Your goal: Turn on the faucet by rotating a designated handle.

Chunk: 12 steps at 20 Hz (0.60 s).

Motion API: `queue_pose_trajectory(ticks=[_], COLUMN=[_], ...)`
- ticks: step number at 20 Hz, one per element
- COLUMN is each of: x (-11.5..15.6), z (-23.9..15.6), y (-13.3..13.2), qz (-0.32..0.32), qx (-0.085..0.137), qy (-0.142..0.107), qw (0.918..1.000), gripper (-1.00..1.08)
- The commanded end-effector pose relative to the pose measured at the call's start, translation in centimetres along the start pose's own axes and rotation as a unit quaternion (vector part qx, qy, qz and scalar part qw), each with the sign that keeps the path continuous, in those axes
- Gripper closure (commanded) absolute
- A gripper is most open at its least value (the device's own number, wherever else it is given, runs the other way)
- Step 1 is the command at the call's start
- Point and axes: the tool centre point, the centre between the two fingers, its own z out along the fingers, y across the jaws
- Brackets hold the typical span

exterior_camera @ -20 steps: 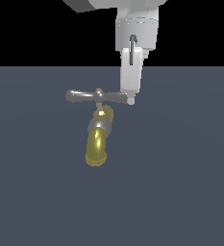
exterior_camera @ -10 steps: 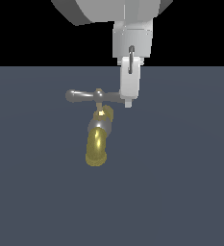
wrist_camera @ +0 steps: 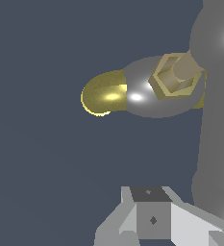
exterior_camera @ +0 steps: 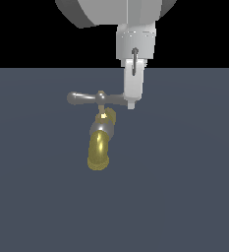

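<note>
While the white pincer (exterior_camera: 131, 104) hangs upright at the exterior view's right end of the grey handle (exterior_camera: 97, 98), fingertip touching or just beside it, jaw spacing impossible to tell, brass faucet (exterior_camera: 100, 142) lies on the dark bench (exterior_camera: 185, 187), spout toward the viewer.

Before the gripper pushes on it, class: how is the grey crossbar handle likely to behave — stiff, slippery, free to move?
The handle looks like solid metal, so probably stiff. Its glossy, rounded ends suggest the gripper could slide off. It sits on a brass stem atop the faucet, so it should pivot rather than shift sideways.
</note>
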Motion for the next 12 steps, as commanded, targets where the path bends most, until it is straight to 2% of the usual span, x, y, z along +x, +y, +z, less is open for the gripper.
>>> queue_pose_trajectory(ticks=[1,12], x=[-0.1,-0.6], z=[0.0,0.0], y=[0.7,3.9], qz=[0.000,0.000], qx=[0.000,0.000], qy=[0.000,0.000], qw=[1.0000,1.0000], gripper=[1.08,1.08])
